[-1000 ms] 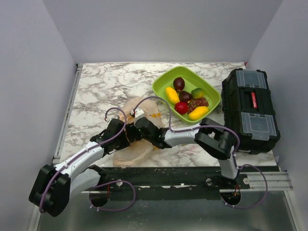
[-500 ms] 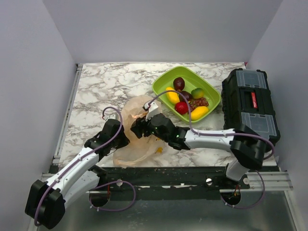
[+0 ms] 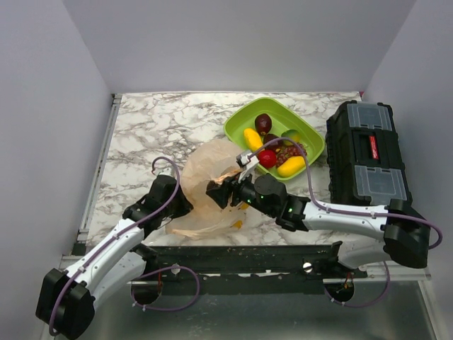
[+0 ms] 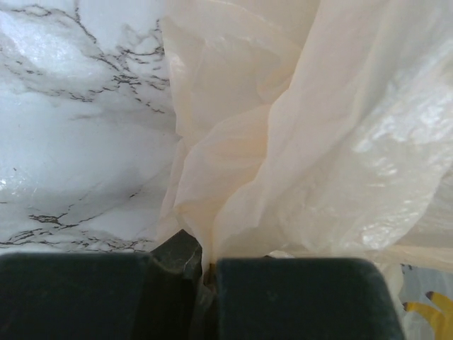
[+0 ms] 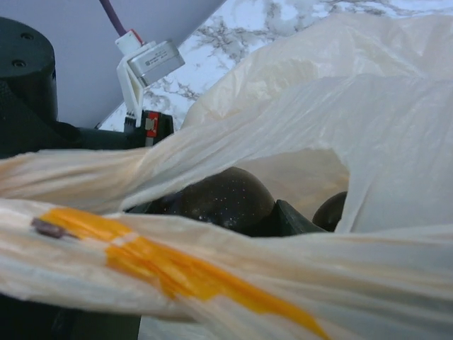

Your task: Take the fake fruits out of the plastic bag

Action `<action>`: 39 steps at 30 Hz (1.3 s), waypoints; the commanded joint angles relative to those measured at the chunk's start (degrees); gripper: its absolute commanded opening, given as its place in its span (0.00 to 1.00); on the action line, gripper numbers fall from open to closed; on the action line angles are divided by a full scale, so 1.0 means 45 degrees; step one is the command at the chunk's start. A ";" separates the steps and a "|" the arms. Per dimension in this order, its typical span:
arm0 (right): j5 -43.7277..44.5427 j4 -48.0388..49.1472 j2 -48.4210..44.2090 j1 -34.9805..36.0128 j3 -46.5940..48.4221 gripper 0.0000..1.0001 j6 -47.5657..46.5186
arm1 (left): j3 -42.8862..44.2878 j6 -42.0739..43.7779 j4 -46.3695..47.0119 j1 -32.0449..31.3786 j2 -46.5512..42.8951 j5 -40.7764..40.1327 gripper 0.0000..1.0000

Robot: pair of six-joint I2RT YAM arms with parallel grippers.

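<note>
Swung right since earlier, my right gripper (image 3: 216, 193), grip hidden by bag (image 3: 202, 166), faces plum (image 5: 223, 197) just ahead; left gripper (image 4: 209, 263) pinches bag.

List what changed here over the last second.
The right gripper rose and shifted slightly to the right, and the plastic bag spread wider toward the green tray. The left gripper stays clamped on the bag, pulled back slightly. Tray, its fruits and the toolbox did not move.
</note>
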 commanded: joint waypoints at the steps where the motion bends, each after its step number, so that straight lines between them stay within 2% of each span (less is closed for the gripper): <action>1: -0.1833 0.0695 0.0555 0.0074 -0.0045 0.17 0.0268 | 0.0219 0.0169 0.0393 0.0009 -0.0674 0.0472 0.00; 6: -0.5702 0.1054 0.2280 0.0100 0.1062 0.16 0.0666 | 0.0465 -0.0028 0.0209 0.0014 -0.0806 0.0135 0.00; 9: -0.7060 0.1364 0.2942 0.0178 0.1454 0.15 0.0908 | 0.0575 -0.0217 0.0108 0.0034 -0.0786 -0.0705 0.00; 14: -0.7297 0.1427 0.2130 0.0331 0.1154 0.15 0.0731 | 0.0919 -0.0406 -0.0482 0.0050 -0.0611 -0.1639 0.00; 20: -0.6291 0.0904 0.0174 0.0329 0.0318 0.11 0.0006 | 0.0654 -0.0811 -0.0458 0.0038 -0.0779 -0.1995 0.00; 29: -0.3512 -0.0683 -0.1532 0.0339 -0.0490 0.05 -0.0949 | 0.0665 -0.0941 -0.0965 0.0038 -0.1252 -0.2705 0.00; 32: -0.0759 -0.1726 -0.1983 0.0342 -0.0511 0.01 -0.1000 | 0.0656 -0.0898 -0.0972 0.0056 -0.1304 -0.2772 0.00; 39: 0.5129 -0.2703 -0.3345 0.0204 -0.0912 0.04 -0.1230 | 0.0551 -0.0805 -0.0940 0.0069 -0.1354 -0.2655 0.00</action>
